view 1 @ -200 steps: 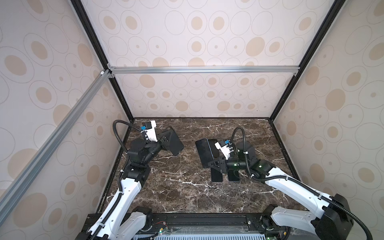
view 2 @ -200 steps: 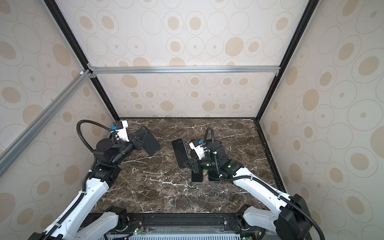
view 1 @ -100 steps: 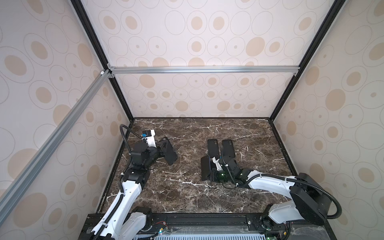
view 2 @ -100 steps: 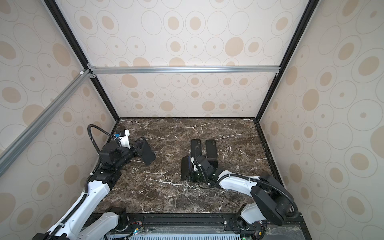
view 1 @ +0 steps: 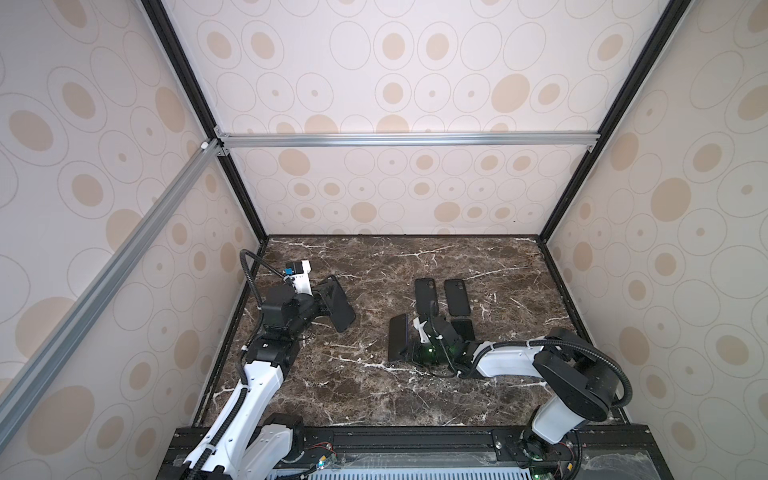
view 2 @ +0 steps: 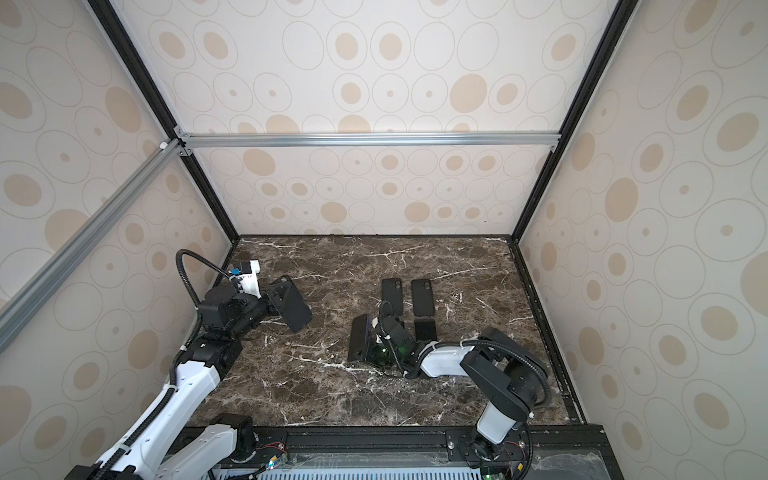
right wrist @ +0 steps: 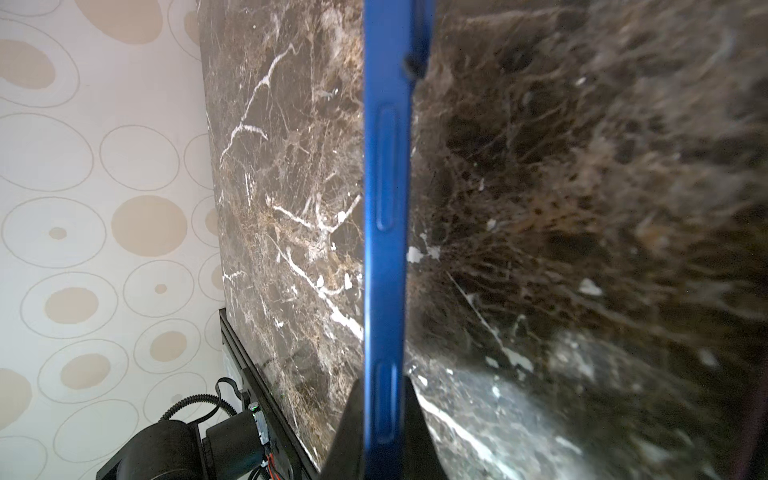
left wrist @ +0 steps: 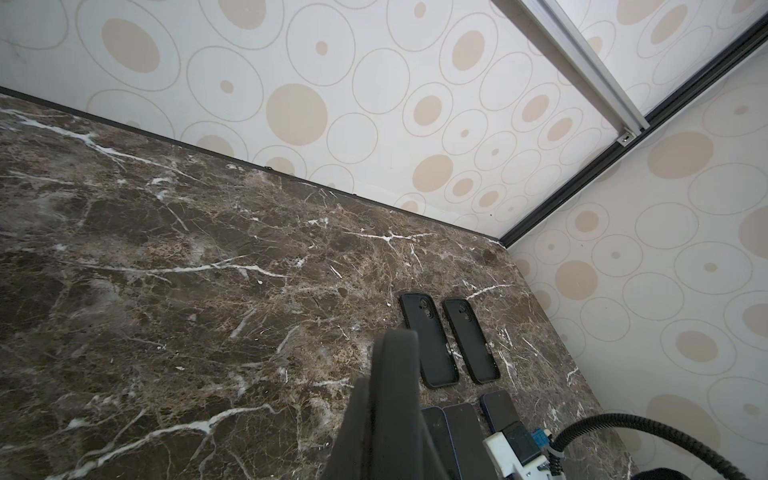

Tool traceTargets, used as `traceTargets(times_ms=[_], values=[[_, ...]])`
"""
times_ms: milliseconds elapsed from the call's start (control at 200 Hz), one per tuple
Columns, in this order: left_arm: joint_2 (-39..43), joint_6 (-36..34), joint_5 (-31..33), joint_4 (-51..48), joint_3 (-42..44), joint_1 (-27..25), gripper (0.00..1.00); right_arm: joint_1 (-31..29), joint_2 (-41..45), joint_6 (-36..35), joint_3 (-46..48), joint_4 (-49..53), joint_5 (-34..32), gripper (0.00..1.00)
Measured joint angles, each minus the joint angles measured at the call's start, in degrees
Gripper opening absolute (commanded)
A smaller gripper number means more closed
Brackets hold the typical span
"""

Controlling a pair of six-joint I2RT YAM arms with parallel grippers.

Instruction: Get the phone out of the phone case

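Two items, parted. We log the blue phone (right wrist: pixel 384 199) clamped edgewise in the right fingers (right wrist: pixel 347 440), close to the counter (view 1: pixel 374 395), long axis running crosswise to them; the black phone case (view 1: pixel 340 307) clamped in the left fingers (view 1: pixel 321 299), well apart to the left.

Bright, even light; right wrist bkgd blurry.

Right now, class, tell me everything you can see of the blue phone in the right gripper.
The phone is bare, caseless: a slim slab with a blue, metal-looking frame and two long side buttons. In both top views it looks dark, steeply tilted, low over the marble table. The right gripper is shut on one end. Whether it touches the table is unclear.
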State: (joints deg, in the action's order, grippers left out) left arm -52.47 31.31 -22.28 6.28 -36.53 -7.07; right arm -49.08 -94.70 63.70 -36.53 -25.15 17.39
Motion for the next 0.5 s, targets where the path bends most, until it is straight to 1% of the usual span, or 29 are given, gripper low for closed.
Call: traceTargets(times_ms=[340,500], values=[[-0.42,0.59,-0.94,0.57,0.42,0.02,0.05,0.0,-2.4,1.05,1.09,-3.85,2.14,0.0],[-0.42,0.87,-1.4,0.74,1.22,0.07,0.05,0.0,-2.47,1.4,2.67,-5.88,2.4,0.05]])
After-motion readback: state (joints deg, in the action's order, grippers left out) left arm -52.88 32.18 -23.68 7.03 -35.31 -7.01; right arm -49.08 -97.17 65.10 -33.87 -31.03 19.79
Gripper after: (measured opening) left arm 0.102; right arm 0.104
